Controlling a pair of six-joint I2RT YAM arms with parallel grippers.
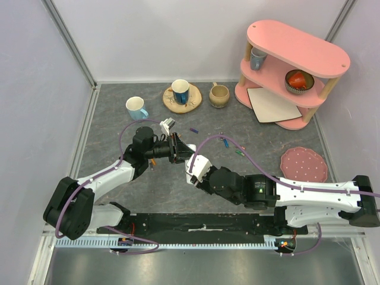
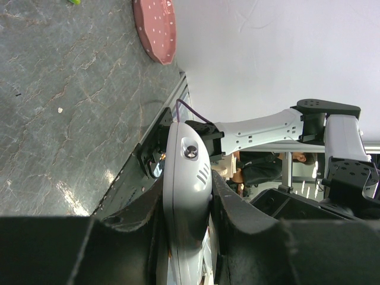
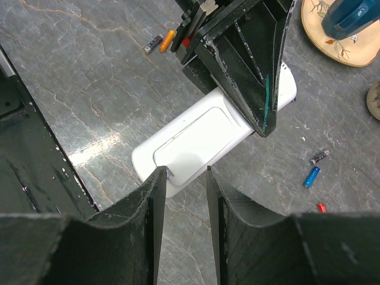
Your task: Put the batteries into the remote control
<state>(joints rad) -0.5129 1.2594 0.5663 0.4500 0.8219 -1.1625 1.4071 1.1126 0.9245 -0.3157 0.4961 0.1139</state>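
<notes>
My left gripper is shut on the white remote control, gripping it near its far end and holding it above the table. In the right wrist view the remote control shows its back, with the battery cover in place. My right gripper is open, its fingertips at the near end of that cover, one tip touching the cover's tab. Loose batteries lie on the table: a blue one, a dark grey one and a red one on the right, and a grey one beside an orange one on the left.
A pink three-tier shelf stands at the back right with a bowl and a cup on it. A pink plate lies to the right. A white mug, a blue mug on a saucer and a beige mug stand behind the grippers.
</notes>
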